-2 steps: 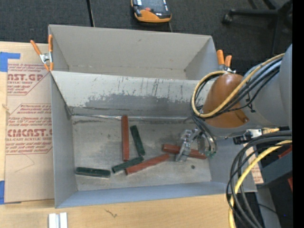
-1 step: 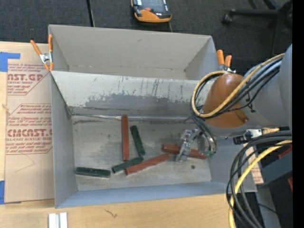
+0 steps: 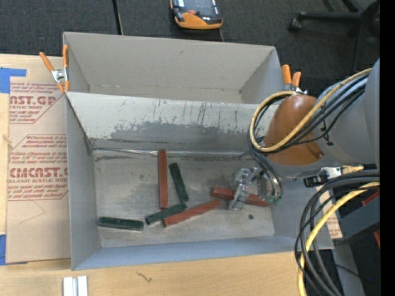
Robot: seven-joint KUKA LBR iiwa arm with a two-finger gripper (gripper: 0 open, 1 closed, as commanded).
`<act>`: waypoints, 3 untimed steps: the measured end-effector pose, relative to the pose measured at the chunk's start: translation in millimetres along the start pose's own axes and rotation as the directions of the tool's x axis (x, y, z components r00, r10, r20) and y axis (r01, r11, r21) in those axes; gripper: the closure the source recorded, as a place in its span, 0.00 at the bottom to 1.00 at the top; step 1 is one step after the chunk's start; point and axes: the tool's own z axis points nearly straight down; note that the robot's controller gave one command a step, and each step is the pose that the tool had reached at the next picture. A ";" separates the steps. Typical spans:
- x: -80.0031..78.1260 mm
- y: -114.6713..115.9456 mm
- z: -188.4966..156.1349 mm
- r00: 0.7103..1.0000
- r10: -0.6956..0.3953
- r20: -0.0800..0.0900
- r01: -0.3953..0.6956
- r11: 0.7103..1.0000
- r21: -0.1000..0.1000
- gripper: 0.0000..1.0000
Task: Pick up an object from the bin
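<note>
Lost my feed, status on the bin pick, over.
Gripper low at right of bin, over short red-brown flat stick. Long red-brown stick lies close beside. Dark green sticks further left.

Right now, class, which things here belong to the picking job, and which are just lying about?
Job: gripper; short red stick under it, bin's right; grey bin.
Lying about: middle red stick; long red stick; dark green stick at lower left; orange device outside the bin.
</note>
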 end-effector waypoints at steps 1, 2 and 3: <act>1.6 0.0 -11.3 1.000 0.000 -0.006 0.000 1.000 0.000 1.00; 0.5 0.3 -27.7 1.000 0.000 -0.001 0.000 1.000 0.000 1.00; -1.0 0.5 -34.6 1.000 -0.001 0.005 0.001 1.000 -0.001 1.00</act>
